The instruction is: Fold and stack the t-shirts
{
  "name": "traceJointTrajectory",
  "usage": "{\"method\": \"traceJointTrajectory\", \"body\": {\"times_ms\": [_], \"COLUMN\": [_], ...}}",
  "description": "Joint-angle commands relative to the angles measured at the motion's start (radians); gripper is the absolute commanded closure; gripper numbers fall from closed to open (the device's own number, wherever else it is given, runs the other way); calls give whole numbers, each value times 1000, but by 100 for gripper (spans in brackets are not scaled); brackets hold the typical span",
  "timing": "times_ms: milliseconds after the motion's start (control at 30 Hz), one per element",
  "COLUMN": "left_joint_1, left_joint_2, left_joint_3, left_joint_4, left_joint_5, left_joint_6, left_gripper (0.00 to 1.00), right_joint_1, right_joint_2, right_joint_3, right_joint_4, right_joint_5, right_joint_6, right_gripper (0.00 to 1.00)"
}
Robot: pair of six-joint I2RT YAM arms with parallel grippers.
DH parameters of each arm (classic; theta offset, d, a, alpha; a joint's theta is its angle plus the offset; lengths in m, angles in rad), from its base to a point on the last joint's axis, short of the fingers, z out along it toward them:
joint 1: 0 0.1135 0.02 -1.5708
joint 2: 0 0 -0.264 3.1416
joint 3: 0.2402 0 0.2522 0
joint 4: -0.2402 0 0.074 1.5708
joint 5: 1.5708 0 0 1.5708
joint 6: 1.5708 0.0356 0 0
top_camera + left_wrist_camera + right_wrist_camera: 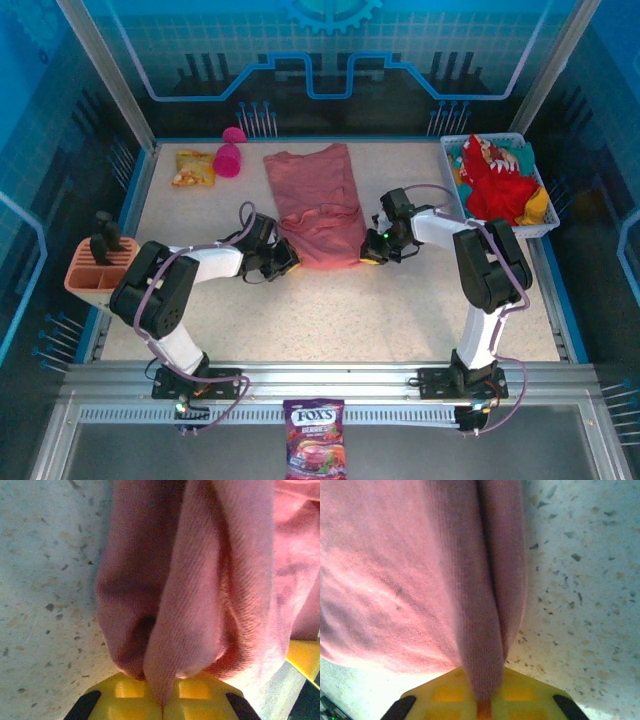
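A salmon-pink t-shirt [318, 200] lies lengthwise in the middle of the table, folded narrow. My left gripper [287, 255] is shut on its near left corner; the left wrist view has a fold of the pink t-shirt [195, 605] pinched between the yellow fingers [130, 700]. My right gripper [368, 250] is shut on the near right corner, where a ridge of the pink t-shirt [475, 605] runs down between the yellow fingers [530, 700]. A bright red t-shirt [497, 178] with white print is bunched in the white basket [546, 225] at the back right.
A magenta goblet [229, 158] and an orange-yellow snack packet [193, 168] lie at the back left. A peach-coloured holder [95, 272] stands at the left edge. A purple sweet packet [314, 452] lies on the front rail.
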Motion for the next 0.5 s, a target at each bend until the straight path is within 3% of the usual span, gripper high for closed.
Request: {"method": "traceJointTrajectory", "body": {"times_ms": [0, 233, 467], "left_joint_1": [-1, -3, -29], "left_joint_2": [-44, -261, -511], "left_joint_3": [11, 21, 37], "left_joint_4": [-92, -325, -531], "left_joint_5": [-3, 22, 31], "left_joint_6": [57, 140, 119], "left_gripper": [100, 100, 100], "right_joint_1": [-11, -9, 12], "right_joint_2": [-23, -192, -377], "right_joint_3": [1, -21, -60], "right_joint_4": [-37, -202, -339], "right_joint_5": [-4, 5, -4], "right_joint_6": [-23, -86, -84], "right_gripper": [100, 100, 100]}}
